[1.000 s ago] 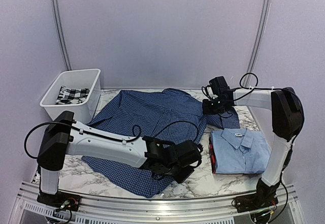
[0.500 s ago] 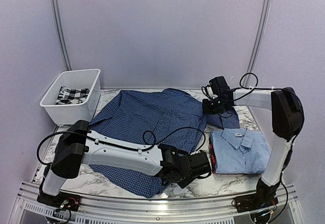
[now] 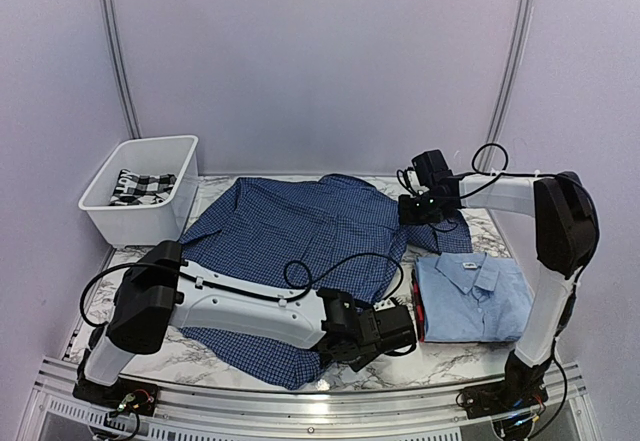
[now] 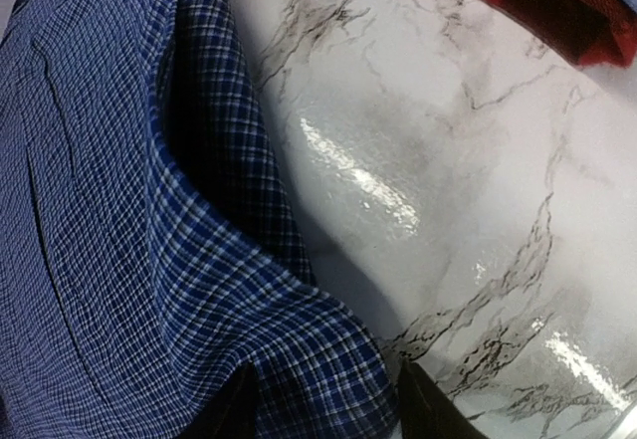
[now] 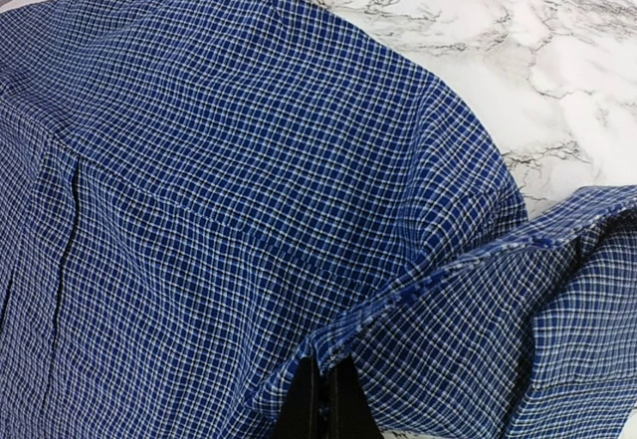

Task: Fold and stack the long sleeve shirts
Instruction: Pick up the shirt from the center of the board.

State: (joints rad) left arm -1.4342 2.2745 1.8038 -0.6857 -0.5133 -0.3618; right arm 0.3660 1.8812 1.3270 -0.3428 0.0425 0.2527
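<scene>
No legible text anywhere.

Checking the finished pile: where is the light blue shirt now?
In the top view, the light blue shirt lies folded at the table's right side, atop red cloth.

You see the dark blue checked shirt [image 3: 300,226] spread across the frame's centre. The left gripper [image 3: 392,329] sits low by its lower right hem, the right gripper [image 3: 420,209] is at its upper right edge, and the folded light blue shirt [image 3: 470,296] lies at lower right.
</scene>
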